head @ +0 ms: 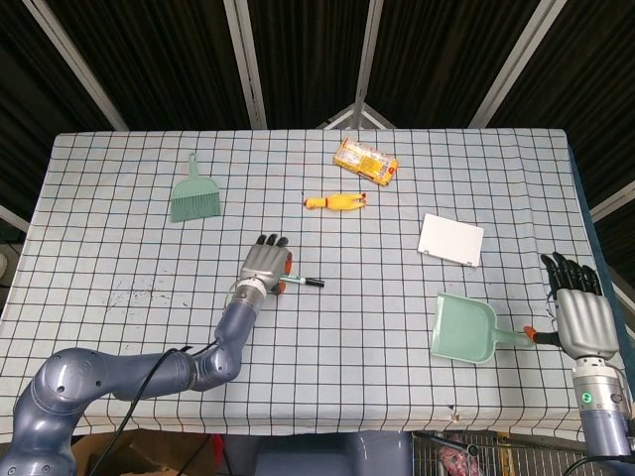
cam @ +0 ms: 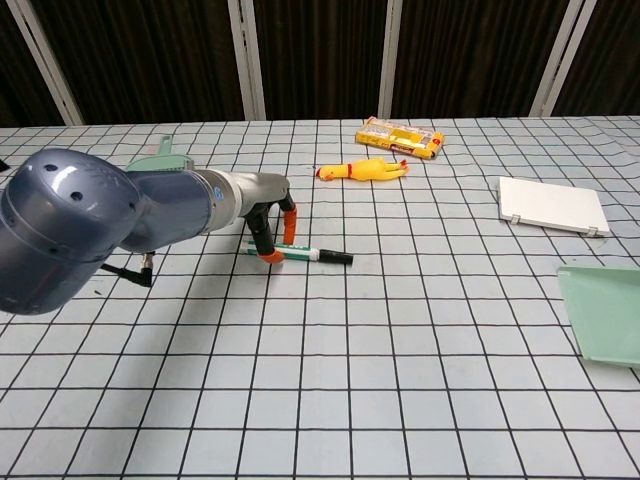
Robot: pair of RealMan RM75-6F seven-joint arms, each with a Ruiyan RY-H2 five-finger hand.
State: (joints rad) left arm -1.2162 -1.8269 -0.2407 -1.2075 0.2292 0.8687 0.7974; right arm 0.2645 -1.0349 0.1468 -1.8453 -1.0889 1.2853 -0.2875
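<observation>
The robot's left hand [head: 264,266] bears down on a green marker [head: 301,282] near the middle of the checked desk [head: 119,258], its orange-tipped fingers [cam: 268,254] closing on the marker's pale end while the black cap points toward 3 o'clock. In the chest view the marker lies flat on the cloth, with the fingers touching it from above; whether it is firmly gripped cannot be told.

The right hand [head: 581,315] hangs past the desk's 4 o'clock edge, fingers straight and apart, holding nothing. Just beside it, the handle of a green dustpan [head: 463,328] reaches out toward that edge.

Open cloth surrounds the marker on all sides. A yellow rubber chicken [head: 335,202] lies toward 1 o'clock from it, well apart, and a yellow snack packet [head: 365,161] sits beyond that, near the far edge. A white flat box [head: 450,240] rests toward 3 o'clock, between the marker and the right-hand edge. A green hand brush [head: 194,190] lies toward 10 o'clock, well clear of the left arm. The near half of the desk lies open in front of the marker.
</observation>
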